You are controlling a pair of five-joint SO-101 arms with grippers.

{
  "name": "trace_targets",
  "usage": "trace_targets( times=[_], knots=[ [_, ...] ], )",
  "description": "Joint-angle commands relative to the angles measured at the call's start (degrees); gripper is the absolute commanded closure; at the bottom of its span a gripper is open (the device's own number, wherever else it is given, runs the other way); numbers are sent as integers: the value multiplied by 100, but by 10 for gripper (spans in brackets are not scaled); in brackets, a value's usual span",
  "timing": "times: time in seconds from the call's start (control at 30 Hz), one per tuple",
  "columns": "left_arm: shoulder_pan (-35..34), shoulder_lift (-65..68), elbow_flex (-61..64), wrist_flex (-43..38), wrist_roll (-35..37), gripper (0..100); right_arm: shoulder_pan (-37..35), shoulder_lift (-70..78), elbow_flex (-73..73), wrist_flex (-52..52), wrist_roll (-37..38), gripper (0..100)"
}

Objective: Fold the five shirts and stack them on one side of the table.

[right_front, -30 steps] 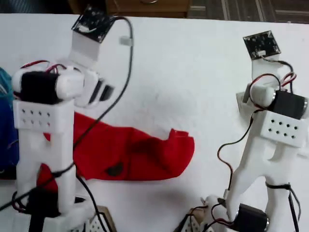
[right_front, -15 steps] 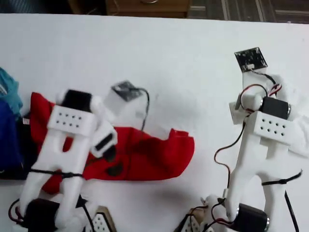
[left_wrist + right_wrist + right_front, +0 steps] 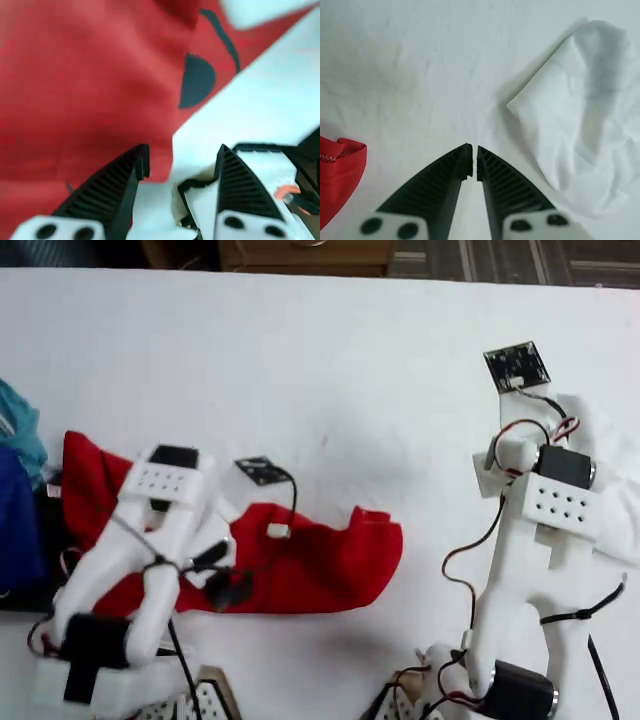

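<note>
**Table in white cloth: red shirt down, both arms low**

Lower left of the high view: left gripper sits low over the red shirt's near edge, jaws spread. The red shirt lies rumpled from lower left to centre. Lower right: right gripper has its fingers pressed together above bare cloth. White shirt is bunched just beside it, at the right edge. Blue shirts are piled at the left edge. Wooden furniture stands along the top.
</note>
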Motion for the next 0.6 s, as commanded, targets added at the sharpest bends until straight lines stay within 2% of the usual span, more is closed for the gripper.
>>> trace_targets(
  times=[0.0,0.07,0.17,0.3,0.57],
  knots=[
    [-149,659,-13,-440,-18,769,31,-127,-26,-84,53,980],
    [-255,1116,-136,-651,0,771,31,-127,-26,-84,53,980],
    [-484,1556,-567,-510,185,771,31,-127,-26,-84,53,980],
    [-536,1626,-1112,-62,229,771,31,-127,-26,-75,53,980],
    [-527,1662,-1323,-325,273,778,31,-127,-26,-75,53,980]
  ],
)
